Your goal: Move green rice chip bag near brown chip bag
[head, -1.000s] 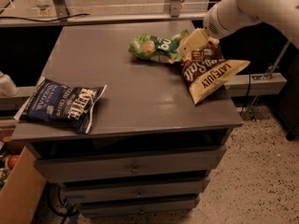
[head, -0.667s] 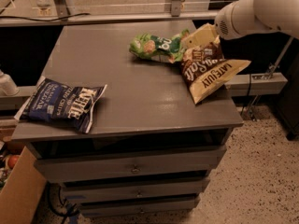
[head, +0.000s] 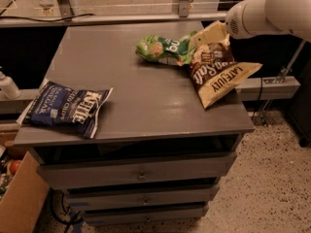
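— Placement first: your green rice chip bag [head: 163, 48] lies toward the back of the grey cabinet top [head: 146, 101]. Its right end touches the upper left corner of the brown Late July chip bag [head: 218, 74]. Going by that, the move looks done, and you're at the stage of letting go and getting clear.

— Agreed, but check your gripper [head: 233, 22] before you call it. It sits at the end of the white arm [head: 282, 8], upper right, just above the brown bag's top end. I cannot tell whether it is open or closed, but it holds nothing.

— So what does your next move call for?

— It's free, so take it up and off to the right, away from both bags, without catching that end. The brown bag hangs partly over the cabinet's right edge, so a nudge could well tip it to the floor.

— And around you?

— Far left, a white bottle [head: 7, 86] stands beside the cabinet. Next comes the dark blue Kettle bag [head: 68, 108] at the front left corner, poking a little over the edges and well apart from the other two. A cardboard box [head: 19, 203] sits on the floor below it, and the drawers [head: 141, 174] are under the top. None of these lies on your way out to the right, so only the brown bag needs your care.
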Tool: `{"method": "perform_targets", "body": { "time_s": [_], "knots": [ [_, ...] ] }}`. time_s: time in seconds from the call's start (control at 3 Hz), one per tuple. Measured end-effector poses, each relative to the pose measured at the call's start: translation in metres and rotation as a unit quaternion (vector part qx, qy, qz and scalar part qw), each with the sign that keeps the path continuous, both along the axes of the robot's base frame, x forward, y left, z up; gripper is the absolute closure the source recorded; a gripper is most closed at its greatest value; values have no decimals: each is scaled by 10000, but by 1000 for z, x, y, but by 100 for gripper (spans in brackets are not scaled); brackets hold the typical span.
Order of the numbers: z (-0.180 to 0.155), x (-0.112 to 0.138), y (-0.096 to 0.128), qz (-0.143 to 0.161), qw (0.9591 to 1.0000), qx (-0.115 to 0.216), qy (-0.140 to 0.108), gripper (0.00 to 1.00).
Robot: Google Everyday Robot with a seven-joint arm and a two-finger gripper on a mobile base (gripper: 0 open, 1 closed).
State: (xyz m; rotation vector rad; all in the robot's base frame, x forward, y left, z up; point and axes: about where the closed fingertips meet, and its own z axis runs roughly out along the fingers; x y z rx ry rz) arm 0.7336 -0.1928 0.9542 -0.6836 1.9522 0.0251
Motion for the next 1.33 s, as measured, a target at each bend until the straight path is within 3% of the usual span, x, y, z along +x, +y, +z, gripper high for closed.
{"method": "perform_targets", "body": {
  "time_s": [0.33,1.0,1.33],
  "knots": [
    [20,4,-36,-244,9994,-91,-240,0],
    [97,-37,-149,-887,9914,-235,-932,0],
    [99,-40,-155,-920,9909,-242,-951,0]
  ]
}}
